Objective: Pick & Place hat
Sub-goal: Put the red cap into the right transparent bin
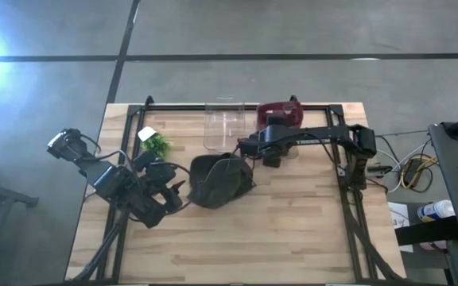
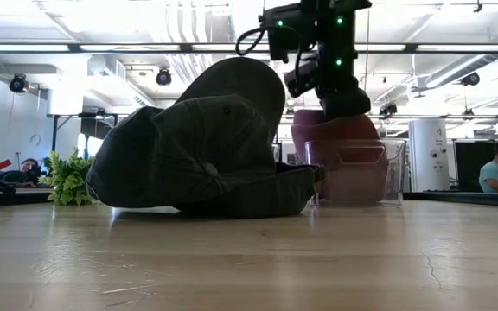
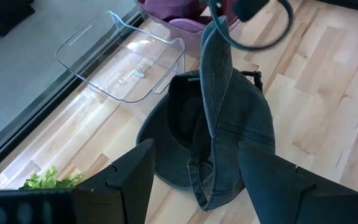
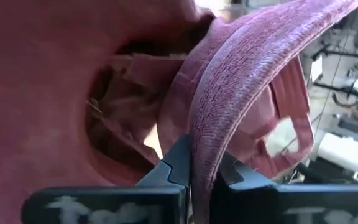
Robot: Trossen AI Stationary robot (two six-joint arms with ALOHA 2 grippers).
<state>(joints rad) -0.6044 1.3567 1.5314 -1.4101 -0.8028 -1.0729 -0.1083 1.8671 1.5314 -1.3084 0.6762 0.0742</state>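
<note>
A dark grey-green hat (image 1: 221, 179) lies on the wooden table, its crown toward the near side in the low view (image 2: 188, 155). My left gripper (image 1: 176, 189) is open. Its fingers are well above the table, clear of the hat; they do not touch it. A maroon hat (image 1: 281, 111) is at the far edge, to the right of a clear container (image 1: 225, 127). My right gripper (image 4: 201, 168) is shut on the maroon hat. In the low view the maroon hat (image 2: 335, 130) shows behind the clear container (image 2: 357, 177). My right gripper pinches the maroon hat's stitched brim (image 4: 213, 118) between its two fingers, with the brim edge-on between them. The hat's crown and back opening (image 4: 114, 121) spread out beyond the fingers. Whether the hat rests on anything cannot be seen.
A small green leafy plant (image 1: 157, 144) sits on the table's left far part, near my left arm. The right arm reaches across the far side of the table over the dark hat's far end. A black frame (image 1: 336, 107) borders the table. Bare wood lies toward the near edge (image 1: 277, 238).
</note>
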